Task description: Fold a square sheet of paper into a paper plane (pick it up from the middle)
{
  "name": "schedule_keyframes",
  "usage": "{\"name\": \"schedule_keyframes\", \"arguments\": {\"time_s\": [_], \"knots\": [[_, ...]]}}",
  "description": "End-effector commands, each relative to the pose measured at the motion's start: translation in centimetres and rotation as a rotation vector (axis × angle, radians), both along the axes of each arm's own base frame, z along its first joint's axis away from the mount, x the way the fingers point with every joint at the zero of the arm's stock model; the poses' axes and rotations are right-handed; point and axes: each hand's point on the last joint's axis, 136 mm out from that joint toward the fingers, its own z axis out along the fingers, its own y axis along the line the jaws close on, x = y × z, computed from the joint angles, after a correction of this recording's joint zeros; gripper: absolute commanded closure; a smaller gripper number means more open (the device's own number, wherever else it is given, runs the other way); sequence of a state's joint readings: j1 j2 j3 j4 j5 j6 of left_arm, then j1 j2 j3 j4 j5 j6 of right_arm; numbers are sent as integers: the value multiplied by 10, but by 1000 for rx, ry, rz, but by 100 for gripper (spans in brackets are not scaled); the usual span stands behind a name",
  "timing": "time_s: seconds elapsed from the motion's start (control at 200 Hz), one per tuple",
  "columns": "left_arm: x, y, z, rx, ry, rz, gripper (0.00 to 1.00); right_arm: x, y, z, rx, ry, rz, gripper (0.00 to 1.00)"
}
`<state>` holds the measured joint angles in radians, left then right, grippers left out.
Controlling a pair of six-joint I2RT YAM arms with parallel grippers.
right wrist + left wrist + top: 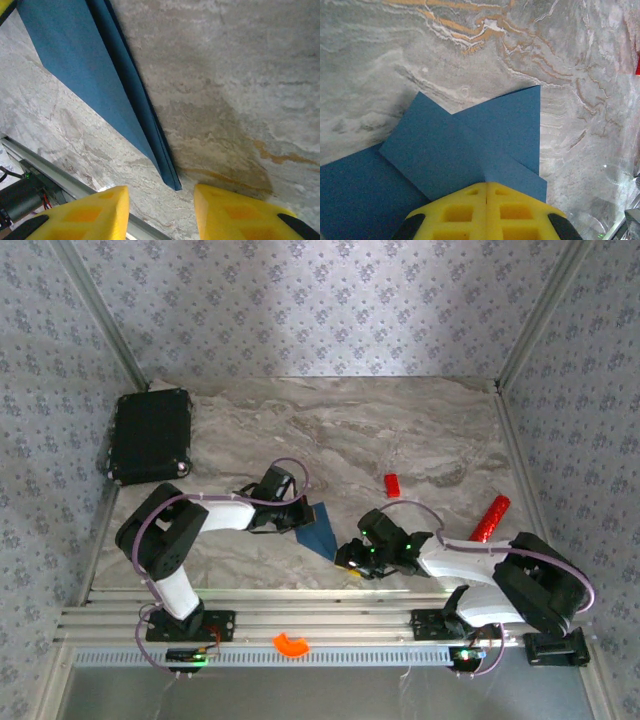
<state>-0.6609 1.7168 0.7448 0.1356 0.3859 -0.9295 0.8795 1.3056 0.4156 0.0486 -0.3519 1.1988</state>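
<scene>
The dark blue paper point(320, 530) lies folded in front of the arms, with its flaps crossing into a point. In the left wrist view the folded flaps point(465, 145) meet right at the tip of my left gripper point(486, 187), which is shut on the paper's back left part. The same gripper point(298, 512) sits at the paper's left side in the top view. My right gripper point(352, 558) hovers open just right of the paper's pointed tip. In the right wrist view the layered tip point(170, 177) ends just ahead of the gap between its yellow fingers point(85, 212).
A black case point(150, 435) lies at the back left. A small red block point(392, 484) and a red glittery cylinder point(490, 518) lie to the right. An orange curved piece point(291, 644) rests on the front rail point(330, 615).
</scene>
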Motion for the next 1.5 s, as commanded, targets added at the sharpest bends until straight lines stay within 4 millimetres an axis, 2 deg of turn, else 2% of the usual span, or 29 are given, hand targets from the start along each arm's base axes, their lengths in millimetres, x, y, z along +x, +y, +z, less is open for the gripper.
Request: {"name": "schedule_keyframes", "arguments": {"time_s": [0.0,0.16,0.35,0.67,0.87,1.159,1.269,1.494], "knots": [[-13,11,-20,41,75,9,96,-3,0,-9,0,27,-9,60],[-14,6,-19,16,84,8,96,4,12,4,62,-20,4,62],[-15,1,-17,-16,99,2,96,8,6,2,40,-25,-15,63],[-18,4,-21,-11,108,6,96,16,9,25,108,-129,-11,62],[-17,4,-20,-12,106,10,96,20,6,30,127,-166,-25,61],[-15,2,-18,-22,104,10,96,35,14,39,164,-225,-31,61],[-15,1,-17,-24,104,12,96,39,12,36,159,-226,-43,65],[-13,-1,-14,-32,103,17,96,38,14,29,177,-213,-31,82]]}}
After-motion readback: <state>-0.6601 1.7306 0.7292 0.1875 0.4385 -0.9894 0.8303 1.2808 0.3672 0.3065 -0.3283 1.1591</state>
